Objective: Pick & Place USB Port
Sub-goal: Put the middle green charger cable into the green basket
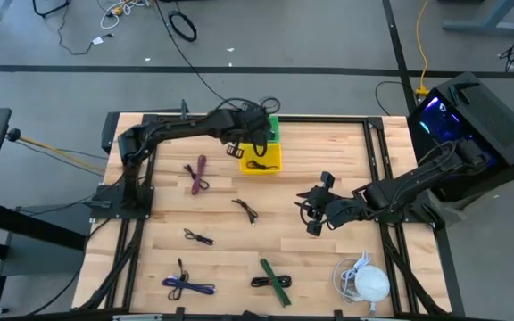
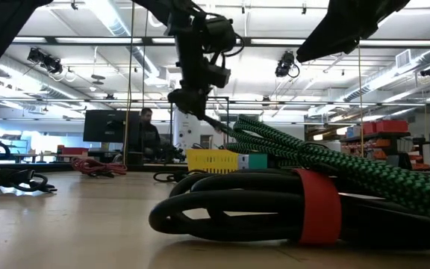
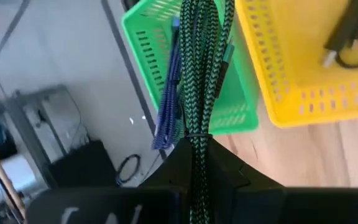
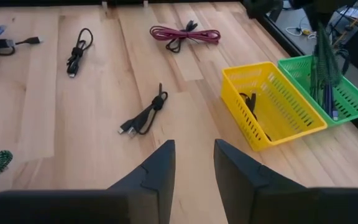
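The left gripper (image 3: 194,146) pinches a green braided cable (image 3: 199,68) over the green basket (image 3: 143,43) (top centre), ready to drop; the right gripper (image 4: 194,162) waits, fingers parted.

A green braided cable (image 3: 199,74) hides the left gripper's fingertips; the green basket (image 3: 143,43) and yellow basket (image 3: 303,93) run past the frame's edge.

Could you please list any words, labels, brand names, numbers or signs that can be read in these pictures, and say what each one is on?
None can be read.
Left gripper: pale marks on its body in the left wrist view, cut off by the picture's edge, not readable.
Room behind the table in the low view: screens and shelves, any text too small to read.
Yellow basket, green basket and the cables: no labels visible.
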